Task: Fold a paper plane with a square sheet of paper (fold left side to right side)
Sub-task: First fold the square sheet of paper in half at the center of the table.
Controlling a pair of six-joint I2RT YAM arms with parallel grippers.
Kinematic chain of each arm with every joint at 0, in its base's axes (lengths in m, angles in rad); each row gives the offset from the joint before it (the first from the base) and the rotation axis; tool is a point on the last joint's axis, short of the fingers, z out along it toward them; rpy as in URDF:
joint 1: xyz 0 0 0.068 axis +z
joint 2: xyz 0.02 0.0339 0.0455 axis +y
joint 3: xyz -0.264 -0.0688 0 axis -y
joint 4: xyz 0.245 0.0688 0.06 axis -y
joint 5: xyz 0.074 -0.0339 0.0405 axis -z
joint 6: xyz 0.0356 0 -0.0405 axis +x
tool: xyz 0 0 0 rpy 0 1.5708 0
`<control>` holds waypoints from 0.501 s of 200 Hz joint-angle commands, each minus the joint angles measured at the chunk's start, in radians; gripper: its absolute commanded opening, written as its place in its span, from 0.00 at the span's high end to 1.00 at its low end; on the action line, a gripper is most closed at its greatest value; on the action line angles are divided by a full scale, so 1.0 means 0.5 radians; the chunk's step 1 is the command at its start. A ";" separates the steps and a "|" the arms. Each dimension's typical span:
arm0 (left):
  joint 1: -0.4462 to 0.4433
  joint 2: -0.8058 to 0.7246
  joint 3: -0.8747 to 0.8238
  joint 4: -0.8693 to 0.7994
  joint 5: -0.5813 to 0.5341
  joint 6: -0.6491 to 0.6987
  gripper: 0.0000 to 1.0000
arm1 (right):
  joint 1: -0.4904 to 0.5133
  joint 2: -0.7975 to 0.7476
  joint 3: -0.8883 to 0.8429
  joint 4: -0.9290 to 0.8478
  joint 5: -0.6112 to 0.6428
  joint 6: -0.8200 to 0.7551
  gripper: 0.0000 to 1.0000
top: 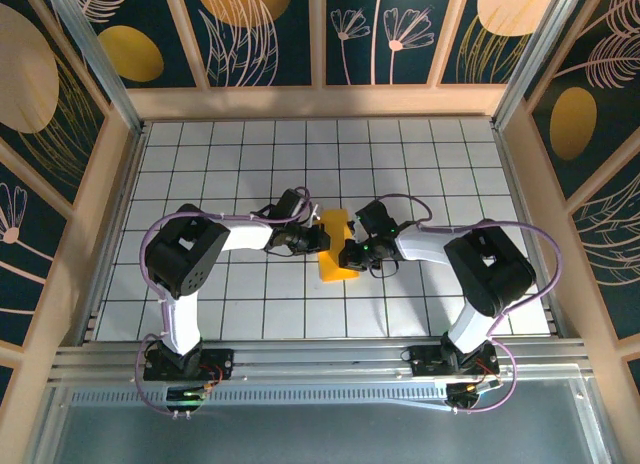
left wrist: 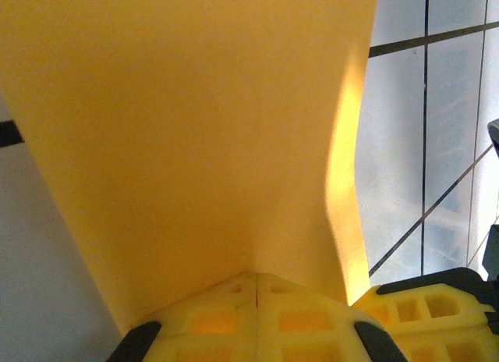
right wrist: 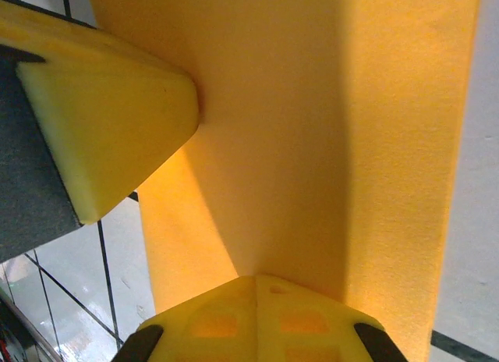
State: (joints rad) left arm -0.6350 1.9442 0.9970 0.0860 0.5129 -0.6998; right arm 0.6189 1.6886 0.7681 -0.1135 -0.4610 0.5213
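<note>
— Looking down, you see the tiled table [top: 250,154], with the left arm [top: 190,252] and right arm [top: 490,266] meeting at its middle.
— And the sheet of paper [top: 337,266]?
— Folded narrow, it sits between them; your left gripper [left wrist: 256,278] and right gripper [right wrist: 255,278] are each clamped on an edge of it.

The square sheet of paper [left wrist: 195,143] is matt, faintly fibrous. The jaws of the left gripper [left wrist: 256,288] are matt moulded yellow plastic. The counter [left wrist: 405,143] looks glossy and smooth, its near rail [top: 300,362] brushed metal.
</note>
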 commanded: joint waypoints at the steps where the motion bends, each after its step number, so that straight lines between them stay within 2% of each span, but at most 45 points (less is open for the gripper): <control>1: 0.048 0.045 -0.088 0.042 -0.087 0.022 1.00 | 0.010 0.162 -0.078 -0.300 0.296 -0.065 1.00; 77: 0.193 0.052 -0.060 0.007 -0.186 0.098 1.00 | 0.008 0.179 -0.097 -0.313 0.327 -0.073 1.00; 100: 0.251 0.080 0.052 -0.003 -0.191 0.111 1.00 | 0.005 0.183 -0.106 -0.304 0.321 -0.073 1.00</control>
State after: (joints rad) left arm -0.5709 1.9453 0.9840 0.1207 0.5209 -0.6857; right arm 0.6189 1.6989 0.7773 -0.1116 -0.4603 0.5030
